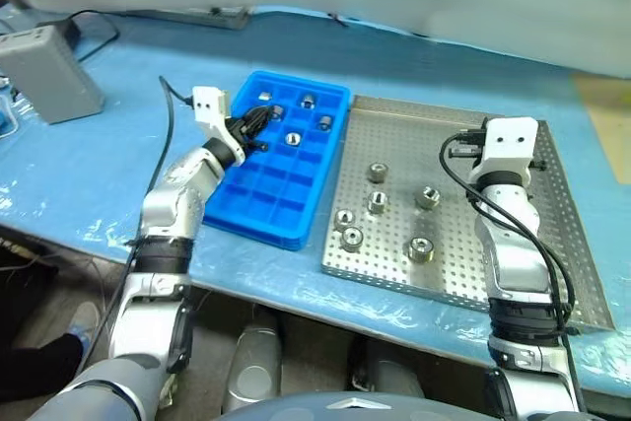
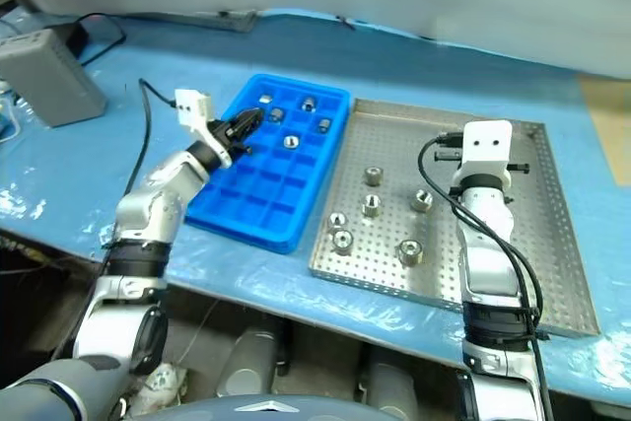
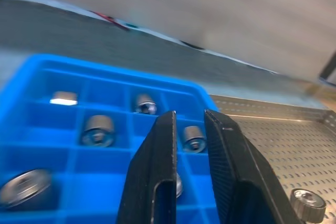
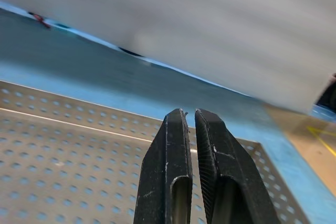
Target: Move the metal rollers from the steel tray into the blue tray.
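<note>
- The blue tray [image 1: 281, 170] lies at centre-left of the left eye view, touching or just beside the left rim of the steel tray [image 1: 513, 145], which fills the centre-right.
- Six metal rollers [image 1: 378, 202] are scattered over the left half of the steel tray: one in the upper part, two in the middle, two close together near the left rim, one lower down.
- Five more rollers sit in separate compartments at the top end of the blue tray [image 3: 47, 72], seen close in the left wrist view.
- The left gripper [image 1: 258, 125] hovers over the upper left part of the blue tray, its black fingers [image 3: 157, 171] drawn near each other with a narrow gap and nothing between them.
- The right gripper [image 4: 190, 116] sits over the right part of the steel tray, fingers pressed nearly together, empty.
- A grey box [image 1: 47, 71] stands at the upper left on the blue table cover [image 1: 108, 175].
</note>
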`<state>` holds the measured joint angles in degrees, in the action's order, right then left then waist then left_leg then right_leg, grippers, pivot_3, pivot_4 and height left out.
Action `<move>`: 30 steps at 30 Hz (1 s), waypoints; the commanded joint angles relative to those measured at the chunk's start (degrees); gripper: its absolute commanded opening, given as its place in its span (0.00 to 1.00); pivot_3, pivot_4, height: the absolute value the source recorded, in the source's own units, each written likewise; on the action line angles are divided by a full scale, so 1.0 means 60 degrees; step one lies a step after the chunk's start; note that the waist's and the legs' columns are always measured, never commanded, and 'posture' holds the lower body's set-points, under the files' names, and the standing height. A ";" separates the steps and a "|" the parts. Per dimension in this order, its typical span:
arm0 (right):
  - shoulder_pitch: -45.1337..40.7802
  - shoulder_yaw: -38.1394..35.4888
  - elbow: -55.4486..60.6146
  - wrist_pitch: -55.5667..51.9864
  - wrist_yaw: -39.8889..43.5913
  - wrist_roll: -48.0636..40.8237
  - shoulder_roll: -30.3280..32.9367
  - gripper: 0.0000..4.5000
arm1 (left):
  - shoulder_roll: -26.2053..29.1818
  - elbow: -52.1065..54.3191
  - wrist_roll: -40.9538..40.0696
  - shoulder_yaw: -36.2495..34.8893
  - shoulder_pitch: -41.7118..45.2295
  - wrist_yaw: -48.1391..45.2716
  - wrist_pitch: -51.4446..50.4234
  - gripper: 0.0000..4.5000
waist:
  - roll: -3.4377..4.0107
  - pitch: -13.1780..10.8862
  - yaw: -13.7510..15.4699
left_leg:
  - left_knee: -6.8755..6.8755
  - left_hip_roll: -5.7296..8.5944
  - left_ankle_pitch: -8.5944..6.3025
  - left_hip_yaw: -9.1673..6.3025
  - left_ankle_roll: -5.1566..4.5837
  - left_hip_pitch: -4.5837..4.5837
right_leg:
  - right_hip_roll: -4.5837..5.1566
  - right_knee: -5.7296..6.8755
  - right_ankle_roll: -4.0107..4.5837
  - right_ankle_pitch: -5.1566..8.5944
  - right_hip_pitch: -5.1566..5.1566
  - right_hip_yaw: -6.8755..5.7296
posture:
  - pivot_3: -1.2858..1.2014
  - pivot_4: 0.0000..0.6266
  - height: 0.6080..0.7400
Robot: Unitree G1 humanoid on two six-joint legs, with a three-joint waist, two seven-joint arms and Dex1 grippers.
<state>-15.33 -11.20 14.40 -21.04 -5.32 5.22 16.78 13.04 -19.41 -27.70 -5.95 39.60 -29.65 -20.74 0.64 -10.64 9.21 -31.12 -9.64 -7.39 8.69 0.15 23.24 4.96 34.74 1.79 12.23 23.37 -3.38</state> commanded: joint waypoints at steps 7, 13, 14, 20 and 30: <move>0.0816 -0.1084 0.1750 -0.1028 0.0505 -0.0962 -0.0141 0.05 | 0.0195 -0.1757 0.0336 0.0032 0.1147 -0.1752 0.0590 0.20 | 0.0000 0.0000 -0.0553 | -0.0010 -0.0004 -0.0020 0.0010 -0.0037 -0.0004 | -0.0001 -0.0004 0.0055 0.0020 -0.0006 -0.0001 | 0.52 0.24 1.00; 0.0653 -0.0624 0.1588 -0.0672 0.0878 -0.1021 -0.0178 0.42 | 0.0074 -0.1050 -0.0014 -0.0103 0.0871 -0.2250 0.0331 0.47 | 0.0000 0.0000 -0.0614 | -0.0021 -0.0005 -0.0032 0.0015 -0.0061 -0.0007 | 0.0009 -0.0002 0.0080 0.0011 -0.0010 -0.0004 | 0.53 0.24 1.00; 0.0602 -0.0590 0.1531 -0.0648 0.0932 -0.1038 -0.0173 0.48 | 0.0076 -0.0862 -0.0068 -0.0122 0.0807 -0.2243 0.0229 0.53 | 0.0000 0.0000 -0.0614 | -0.0021 -0.0005 -0.0032 0.0015 -0.0062 -0.0007 | 0.0009 -0.0002 0.0083 0.0009 -0.0010 -0.0004 | 0.53 0.24 1.00; 0.0242 -0.0433 0.1223 -0.0933 0.1456 -0.1404 -0.0121 0.95 | 0.0279 0.0296 -0.0121 0.0054 0.0282 -0.2236 -0.0393 0.91 | 0.0001 0.0000 -0.0600 | -0.0026 -0.0005 -0.0042 0.0019 -0.0079 -0.0005 | 0.0011 -0.0002 0.0093 0.0010 -0.0012 -0.0004 | 0.54 0.24 1.00; -0.0073 -0.0527 0.1253 -0.0993 0.2190 -0.1493 0.0671 0.95 | 0.0437 0.0318 -0.0398 -0.0062 0.0385 -0.3009 -0.0775 0.98 | 0.0001 0.0000 -0.0586 | -0.0029 -0.0006 -0.0043 0.0020 -0.0080 -0.0008 | 0.0013 -0.0001 0.0096 0.0012 -0.0017 -0.0006 | 0.53 0.24 1.00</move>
<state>-14.98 -12.88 20.55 -27.95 7.16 -3.31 19.72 15.53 -18.38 -28.91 -5.54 40.49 -46.31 -25.56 0.64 -10.64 5.69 -31.30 -9.68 -7.65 8.81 -0.33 23.20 5.04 34.73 2.37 12.30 23.27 -3.42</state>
